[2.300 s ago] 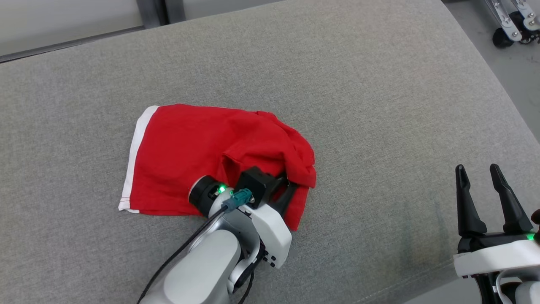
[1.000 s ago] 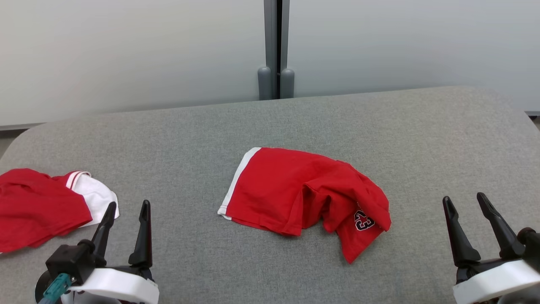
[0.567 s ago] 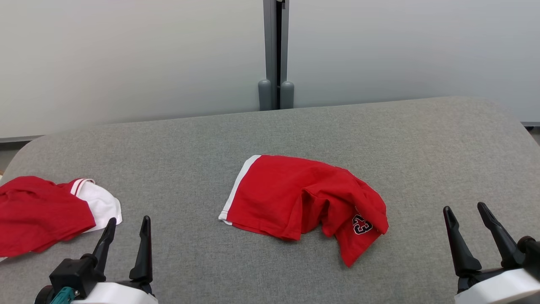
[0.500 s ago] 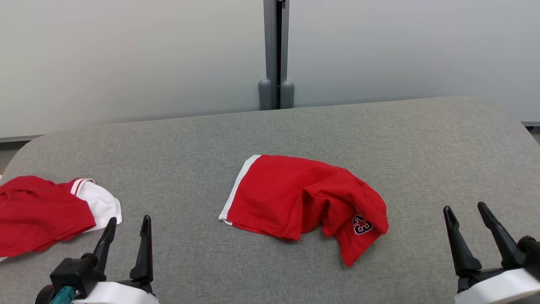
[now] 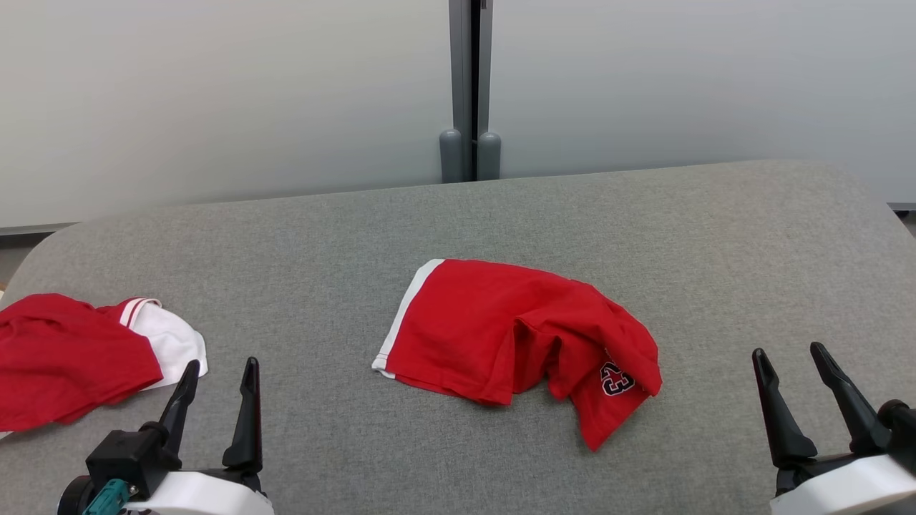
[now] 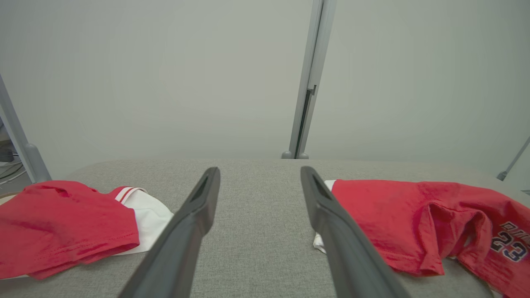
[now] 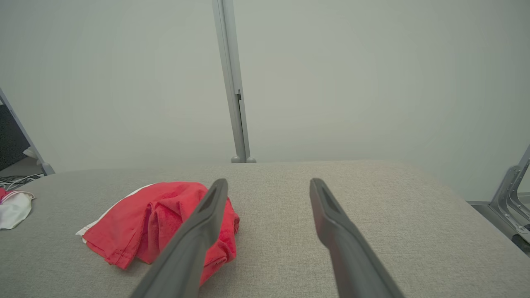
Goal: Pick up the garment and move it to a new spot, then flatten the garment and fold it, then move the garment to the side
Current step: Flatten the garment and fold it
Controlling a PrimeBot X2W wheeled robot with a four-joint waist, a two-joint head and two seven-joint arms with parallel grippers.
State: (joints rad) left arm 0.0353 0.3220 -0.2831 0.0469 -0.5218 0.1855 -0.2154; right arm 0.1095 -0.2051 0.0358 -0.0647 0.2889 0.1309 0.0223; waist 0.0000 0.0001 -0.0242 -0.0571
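A red garment (image 5: 501, 332) with a white band on its left edge and a printed number lies crumpled in the middle of the grey padded table (image 5: 458, 214). It also lies right of the fingers in the left wrist view (image 6: 414, 219) and left of them in the right wrist view (image 7: 157, 219). My left gripper (image 5: 220, 366) is open at the lower left, well away from the garment and holding nothing. My right gripper (image 5: 789, 352) is open at the lower right, also apart from it and empty.
A second red and white garment (image 5: 79, 357) lies at the table's left edge, also in the left wrist view (image 6: 70, 223). A pale wall with a grey post (image 5: 469, 86) stands behind the table. A metal frame (image 7: 513, 190) stands off the right end.
Over the earlier frames my left gripper let go of the garment and drew back to the lower left while the head view rose. In the last half second only a slight camera shift.
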